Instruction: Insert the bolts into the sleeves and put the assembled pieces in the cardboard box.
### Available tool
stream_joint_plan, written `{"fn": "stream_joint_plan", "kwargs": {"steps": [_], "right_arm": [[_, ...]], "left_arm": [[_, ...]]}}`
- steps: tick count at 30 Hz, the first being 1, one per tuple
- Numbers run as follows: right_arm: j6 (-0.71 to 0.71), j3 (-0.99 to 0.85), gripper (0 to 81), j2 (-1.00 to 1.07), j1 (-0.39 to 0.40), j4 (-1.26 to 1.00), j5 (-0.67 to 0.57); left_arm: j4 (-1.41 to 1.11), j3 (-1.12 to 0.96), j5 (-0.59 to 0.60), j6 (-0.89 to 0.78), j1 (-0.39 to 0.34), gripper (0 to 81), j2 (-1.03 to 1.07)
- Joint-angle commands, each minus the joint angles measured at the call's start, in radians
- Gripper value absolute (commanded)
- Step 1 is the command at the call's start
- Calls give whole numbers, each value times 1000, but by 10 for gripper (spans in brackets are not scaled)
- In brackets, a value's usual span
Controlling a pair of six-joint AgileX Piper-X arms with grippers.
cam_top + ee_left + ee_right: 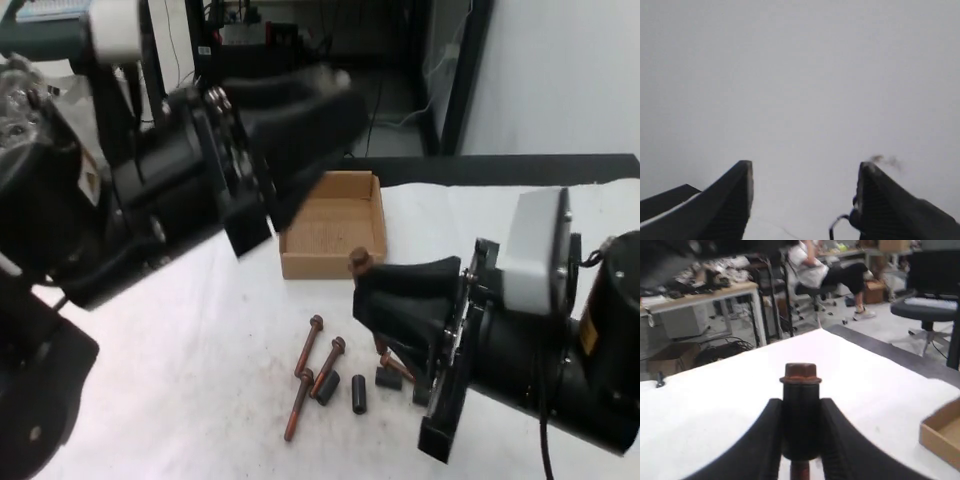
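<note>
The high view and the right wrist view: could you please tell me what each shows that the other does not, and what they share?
The high view adds several loose bolts and loose sleeves lying on the white cloth, and the left gripper raised above the bench. The right wrist view adds the black sleeve around the held bolt, plus a desk and a chair in the room behind. Both show the right gripper shut on that piece, the bolt's head, and the cardboard box.
</note>
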Motion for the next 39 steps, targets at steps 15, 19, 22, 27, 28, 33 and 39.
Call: {"fn": "stream_joint_plan", "kwargs": {"steps": [15,19,22,27,28,33,39], "right_arm": [[-1,-760,8,500,-200,842,162],[-1,-1009,8,707,-211,1000,162],[-1,-1193,8,847,-210,1084,162],[-1,-1418,8,1047,-215,1195,164],[-1,-1453,8,1080,-215,1207,164],[-1,-1559,8,1185,-222,1244,172],[-45,-1569,1,1212,-227,1232,264]], "left_arm": [[625,-4,-201,128,50,3,-3],[881,-4,-346,193,50,3,-3],[1063,-4,-434,233,50,3,-3],[1250,-4,-503,363,50,3,-3],[1269,-4,-517,384,50,3,-3],[1315,-4,-547,426,50,3,-3],[1316,-4,-547,426,50,3,-3]]}}
